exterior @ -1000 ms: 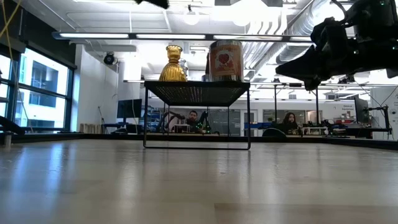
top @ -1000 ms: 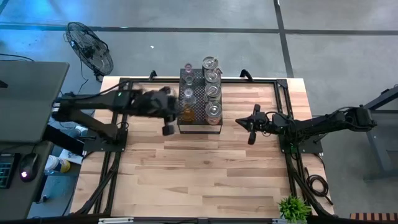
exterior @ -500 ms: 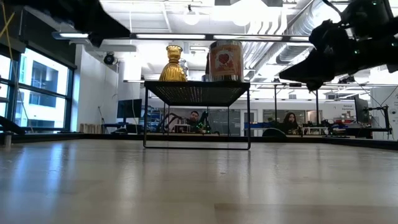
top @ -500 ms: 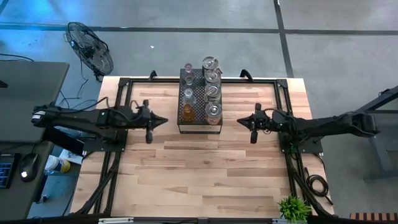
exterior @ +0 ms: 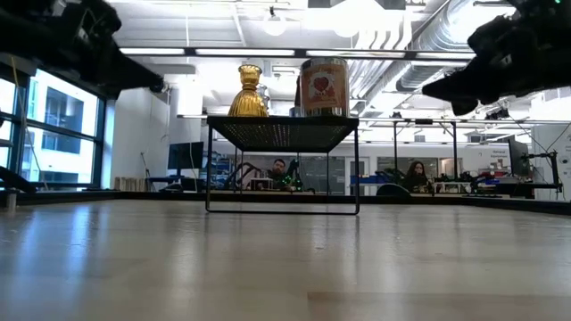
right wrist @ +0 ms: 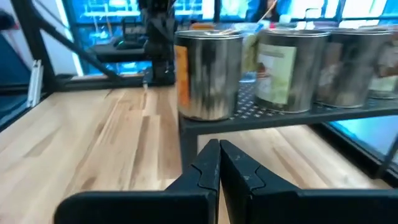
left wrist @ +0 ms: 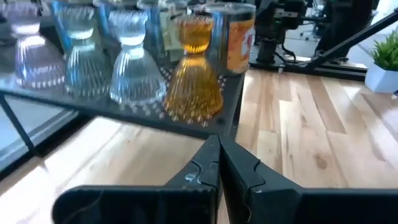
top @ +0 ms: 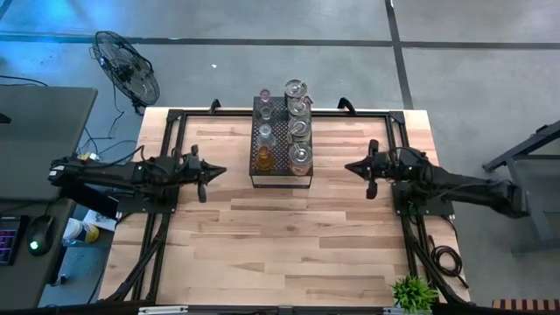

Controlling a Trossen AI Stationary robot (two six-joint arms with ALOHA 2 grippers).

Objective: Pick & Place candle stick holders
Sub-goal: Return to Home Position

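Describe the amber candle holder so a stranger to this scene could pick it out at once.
On the wooden table stands a black perforated shelf, between the arms. The amber holder stands at the shelf's front corner on the left arm's side. Its neighbours are clear ribbed glasses and metal tins; it alone is golden-orange, with a flared ribbed base.

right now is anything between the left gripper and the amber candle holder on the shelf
Nothing visible. Only bare table lies between the shut left gripper and the shelf, and the amber holder stands at the shelf edge nearest it.
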